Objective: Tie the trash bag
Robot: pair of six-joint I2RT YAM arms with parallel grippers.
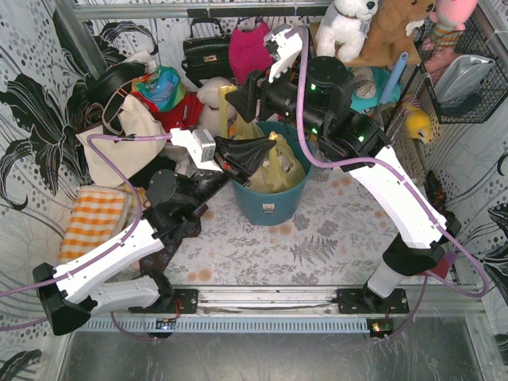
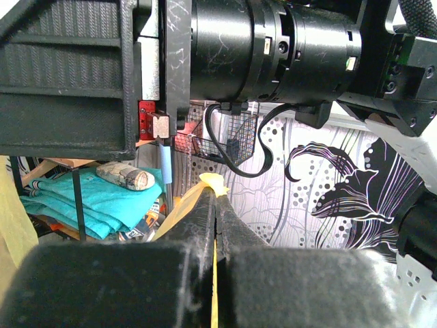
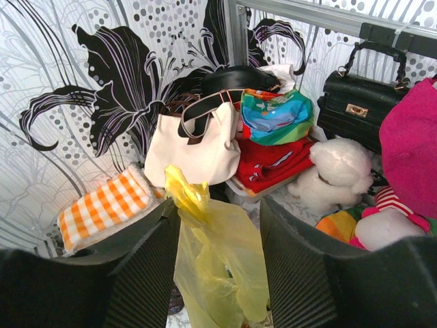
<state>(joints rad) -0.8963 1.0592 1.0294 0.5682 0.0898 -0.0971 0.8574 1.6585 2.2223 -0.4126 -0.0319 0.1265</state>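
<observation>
Left claw clamped shut on trash bag edge, near bag's middle. Right claw half open at 11 o'clock, yellow flap between fingers.

1 yellow trash bag, 1 teal bucket, 2 robot arms, 1 cream tote, 1 black handbag

Bright, even light fills the overhead view, and the shadows under the arms on the tabletop are soft. The left wrist view is dimmer: the dark arm housing stands against a bright wall, and the left claw is blurred up close. The right wrist view is bright and sharp farther off, and the yellow trash bag glows translucent.
</observation>
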